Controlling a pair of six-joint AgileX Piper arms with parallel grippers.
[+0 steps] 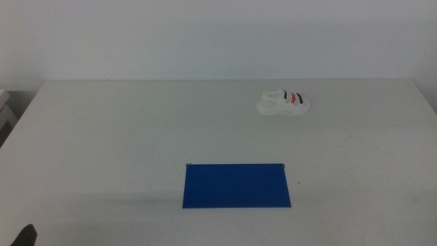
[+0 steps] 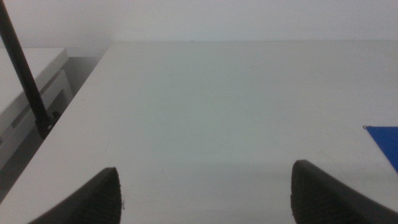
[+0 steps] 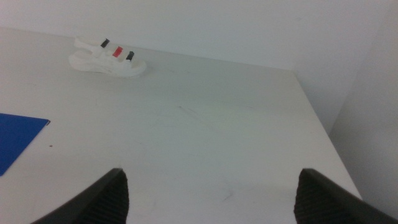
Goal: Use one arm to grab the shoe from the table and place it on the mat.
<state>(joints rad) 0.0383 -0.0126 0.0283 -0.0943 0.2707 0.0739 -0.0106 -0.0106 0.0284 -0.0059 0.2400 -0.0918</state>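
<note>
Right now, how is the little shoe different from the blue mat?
The shoe is white with black and red straps; the mat is plain deep blue. The shoe is chunky and stands up from the table, while the mat lies flat and thin. The shoe is shorter than the mat. The shoe sits far back on the right; the mat lies nearer, in the middle. Both rest on the table, with nothing touching them.

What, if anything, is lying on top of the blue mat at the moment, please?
Nothing lies on the mat; its whole blue surface shows bare. The shoe sits apart on the table, farther back and to the right. What lies beneath the mat is covered.
</note>
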